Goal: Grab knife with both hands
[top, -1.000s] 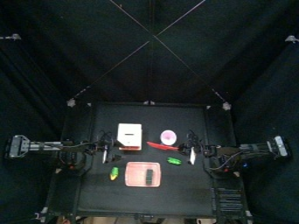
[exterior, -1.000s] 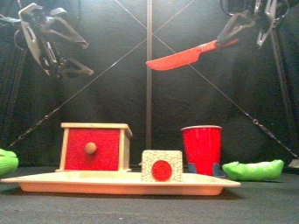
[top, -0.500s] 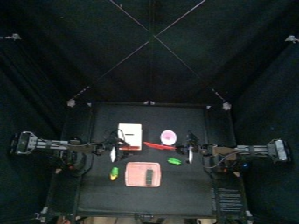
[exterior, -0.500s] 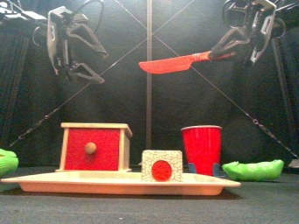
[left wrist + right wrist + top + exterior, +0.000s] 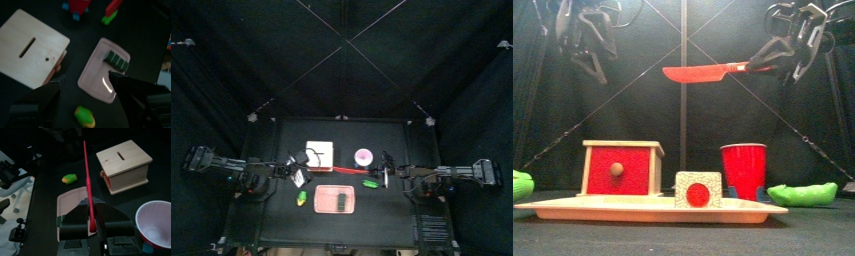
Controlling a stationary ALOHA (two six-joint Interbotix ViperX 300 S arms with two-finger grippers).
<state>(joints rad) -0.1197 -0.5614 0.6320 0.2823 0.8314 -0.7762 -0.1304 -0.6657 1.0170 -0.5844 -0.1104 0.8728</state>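
The knife (image 5: pixel 700 72) is red and hangs level high above the table, its handle end in my right gripper (image 5: pixel 770 64), which is shut on it. In the right wrist view the knife (image 5: pixel 87 188) runs straight out from the right gripper (image 5: pixel 93 229). My left gripper (image 5: pixel 591 52) hangs open at the upper left, apart from the blade tip. From above, the knife (image 5: pixel 352 172) lies between the left gripper (image 5: pixel 302 173) and the right gripper (image 5: pixel 385 176). The left gripper (image 5: pixel 85 80) stands wide open over the table, with no knife between its jaws.
Below stand a wooden box (image 5: pixel 620 168) with a red front, a small speckled cube (image 5: pixel 698 188) and a red cup (image 5: pixel 743 170), behind a salmon-pink board (image 5: pixel 647 208). Green pieces (image 5: pixel 804 193) lie at both sides. The board (image 5: pixel 100 75) carries dark pieces.
The right gripper has swung the knife down from tilted to level, its tip further toward the left. The left gripper has turned in place, still open.
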